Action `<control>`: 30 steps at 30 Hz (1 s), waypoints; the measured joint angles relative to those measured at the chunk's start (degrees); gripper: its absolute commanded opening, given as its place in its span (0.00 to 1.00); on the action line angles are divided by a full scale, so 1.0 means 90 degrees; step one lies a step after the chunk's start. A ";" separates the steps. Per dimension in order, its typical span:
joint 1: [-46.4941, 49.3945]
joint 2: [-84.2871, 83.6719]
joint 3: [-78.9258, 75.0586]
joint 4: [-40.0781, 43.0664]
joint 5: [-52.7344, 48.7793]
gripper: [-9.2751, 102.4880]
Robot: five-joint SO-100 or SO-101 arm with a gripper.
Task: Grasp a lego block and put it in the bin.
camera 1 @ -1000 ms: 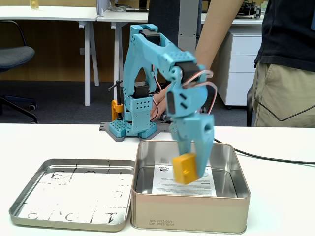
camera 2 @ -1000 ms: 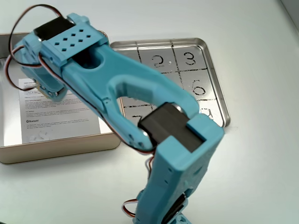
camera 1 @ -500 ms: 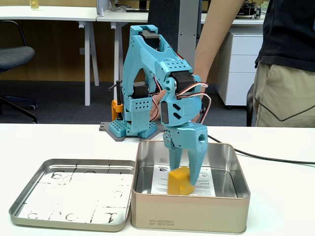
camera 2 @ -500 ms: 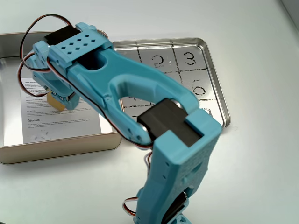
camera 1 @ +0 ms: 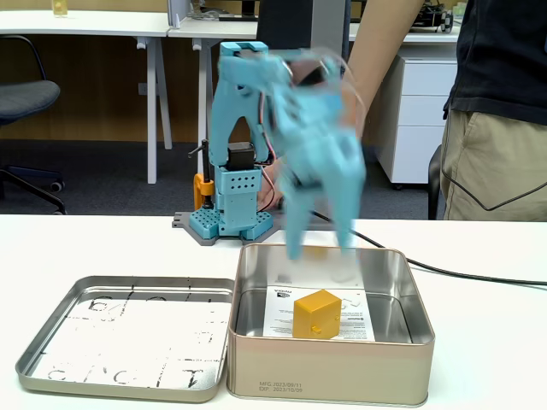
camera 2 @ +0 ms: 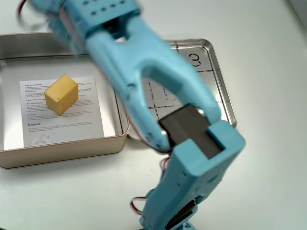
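- Far left in a fixed view, the shallow lid-tray (camera 1: 128, 337) lies flat on the white table (camera 1: 487, 333), touching the side of the tin.
- Next along, the bin (camera 1: 329, 363) sits upright, with a printed paper sheet (camera 1: 286, 314) on its floor.
- The lego block (camera 1: 315, 313) is down on that sheet, inside the bin, resting on a flat face. It's oblong, with one horizontal side longer than the other; one vertical edge is turned toward this camera, and small studs show on its right face.
- Seen from above in a fixed view, the block (camera 2: 61, 94) sits at an angle on the paper (camera 2: 62, 122), clear of the bin's walls (camera 2: 67, 149).
- Above the bin, the gripper (camera 1: 318, 248) is a blur of motion, free of the block; its fingers are open.
- Right edge: a person (camera 1: 491, 111) stands behind the table.
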 measured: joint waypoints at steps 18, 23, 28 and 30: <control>0.2441 -0.2822 -0.1914 -0.0459 0.0000 0.08; 0.2549 -0.2676 -0.1289 0.0225 0.0000 0.08; 0.2705 -0.1777 0.0117 0.0117 0.0000 0.08; 0.2666 -0.1543 0.0400 0.0078 0.0000 0.08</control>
